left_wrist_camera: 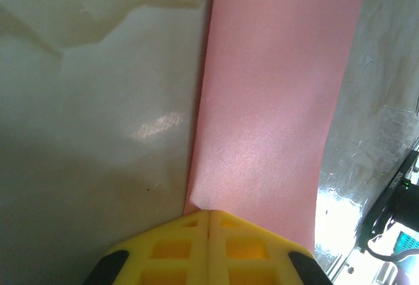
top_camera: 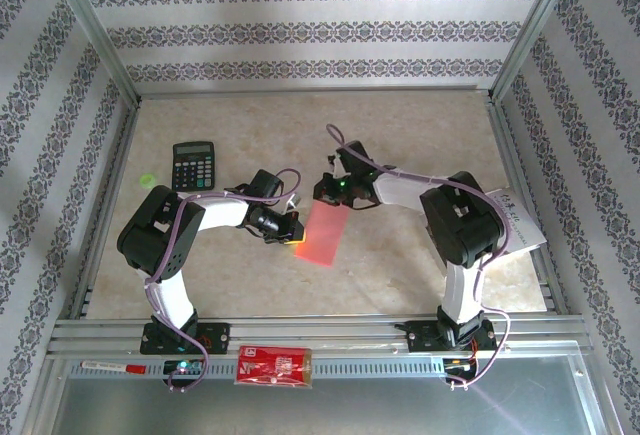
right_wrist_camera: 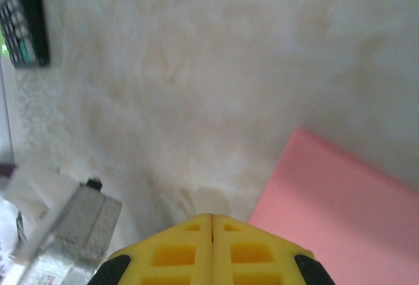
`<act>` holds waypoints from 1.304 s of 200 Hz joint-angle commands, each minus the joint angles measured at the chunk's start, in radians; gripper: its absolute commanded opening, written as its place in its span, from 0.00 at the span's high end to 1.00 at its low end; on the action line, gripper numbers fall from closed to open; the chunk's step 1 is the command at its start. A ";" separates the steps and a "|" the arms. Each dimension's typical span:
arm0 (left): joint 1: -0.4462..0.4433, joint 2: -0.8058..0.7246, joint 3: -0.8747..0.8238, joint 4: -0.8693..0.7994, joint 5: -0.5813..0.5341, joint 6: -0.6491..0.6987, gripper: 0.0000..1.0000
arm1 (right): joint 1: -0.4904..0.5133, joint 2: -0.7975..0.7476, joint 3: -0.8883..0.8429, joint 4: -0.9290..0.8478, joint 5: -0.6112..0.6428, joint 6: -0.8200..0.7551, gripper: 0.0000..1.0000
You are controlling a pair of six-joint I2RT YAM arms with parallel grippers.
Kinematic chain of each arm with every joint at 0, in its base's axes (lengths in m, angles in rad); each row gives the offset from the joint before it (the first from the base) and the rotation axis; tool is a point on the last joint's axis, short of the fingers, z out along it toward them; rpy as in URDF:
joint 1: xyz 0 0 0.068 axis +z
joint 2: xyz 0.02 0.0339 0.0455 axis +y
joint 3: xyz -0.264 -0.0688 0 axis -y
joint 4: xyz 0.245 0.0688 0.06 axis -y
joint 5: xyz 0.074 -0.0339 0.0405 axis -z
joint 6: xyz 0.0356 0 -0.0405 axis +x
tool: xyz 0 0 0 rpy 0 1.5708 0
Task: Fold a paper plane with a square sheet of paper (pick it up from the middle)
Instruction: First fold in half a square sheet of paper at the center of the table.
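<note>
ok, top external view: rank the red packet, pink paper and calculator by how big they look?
1. red packet: looks largest, but it lies nearest the camera, so that may flatter it.
2. pink paper and calculator: they look about alike, so I won't rank them.

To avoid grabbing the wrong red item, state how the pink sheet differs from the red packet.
The pink sheet is plain and pale; the red packet is darker with white print. The pink sheet lies on the table, the red packet on the near metal rail. Both are flat oblongs.
</note>
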 commanded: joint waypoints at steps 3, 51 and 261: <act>-0.016 0.078 -0.066 -0.249 -0.193 0.022 1.00 | 0.030 0.042 -0.026 0.084 -0.031 0.065 0.99; -0.017 0.079 -0.065 -0.254 -0.198 0.026 1.00 | 0.070 0.082 -0.044 0.090 -0.026 0.091 1.00; -0.016 0.081 -0.070 -0.252 -0.201 0.034 1.00 | -0.190 0.242 0.240 -0.107 0.079 0.028 1.00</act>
